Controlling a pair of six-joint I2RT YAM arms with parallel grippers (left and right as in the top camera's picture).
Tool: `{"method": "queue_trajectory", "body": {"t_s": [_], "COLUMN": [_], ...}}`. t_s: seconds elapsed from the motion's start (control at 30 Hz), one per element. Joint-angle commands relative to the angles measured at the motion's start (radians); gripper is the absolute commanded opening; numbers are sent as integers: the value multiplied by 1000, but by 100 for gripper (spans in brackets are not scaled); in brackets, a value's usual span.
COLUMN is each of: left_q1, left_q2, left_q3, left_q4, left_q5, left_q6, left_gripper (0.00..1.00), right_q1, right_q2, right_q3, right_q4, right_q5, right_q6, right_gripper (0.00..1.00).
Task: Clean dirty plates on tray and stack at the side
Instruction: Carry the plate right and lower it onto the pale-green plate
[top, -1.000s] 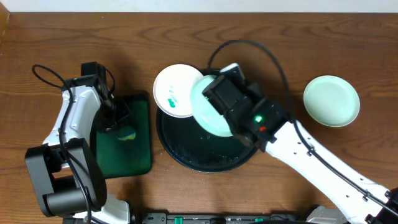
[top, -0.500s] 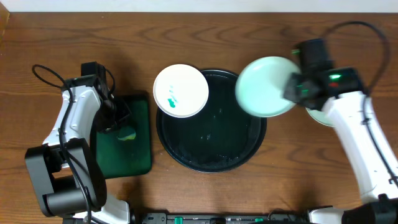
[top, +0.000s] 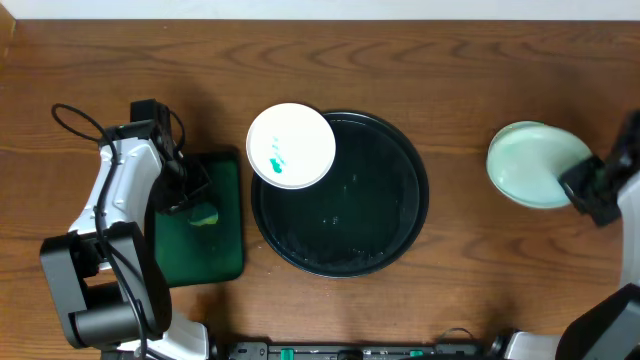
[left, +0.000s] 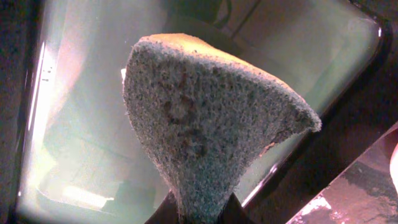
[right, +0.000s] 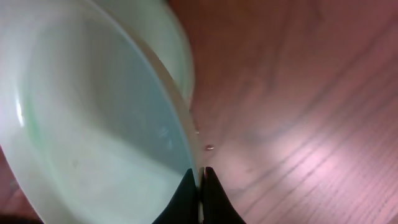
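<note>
- Plainly, we saw the right claw (right: 200, 186) pressed together on the rim of a round, shallow, pale green plate (right: 93, 124), its two dark fingertips pinching the edge from either side.
- The held plate was tilted, and behind its upper edge we made out the rim of a second pale green plate (right: 179, 56) lying on the brown wooden table (right: 298, 93).
- From overhead, we found both plates at the right end of the table, one over the other, well apart from the large round black tray (top: 400, 235).
- We could not tell whether the held plate touched the one beneath it.
- The left claw (left: 199, 214) was clamped on a rough grey-green scouring sponge (left: 205, 118), which bulged out above the fingertips.
- Beneath the sponge lay the dark green rectangular tray (left: 68, 124), which stood to the left of the black tray and just beside it.
- A third plate (top: 290, 145), white and marked with teal smears, sat on the black tray's upper-left rim and overhung the table.
</note>
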Motion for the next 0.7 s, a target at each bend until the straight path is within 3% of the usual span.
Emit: {"method": "queue_trajectory", "body": {"t_s": [0.0, 0.23, 0.67], "left_q1": [2, 2, 2], "left_q2": [0, 0, 0], "left_q3": [-6, -6, -6], "left_q4": [-5, -5, -17], "left_q5": [-1, -1, -2], "left_q6": [10, 10, 17], "left_gripper": [7, 7, 8], "right_q1": [-56, -89, -84], "right_q2": [2, 24, 219], "right_q3": [-54, -119, -119], "right_q4": [39, 150, 275], "right_q5": [-50, -51, -145], "right_q6": [-19, -17, -4], "right_gripper": [1, 1, 1]}}
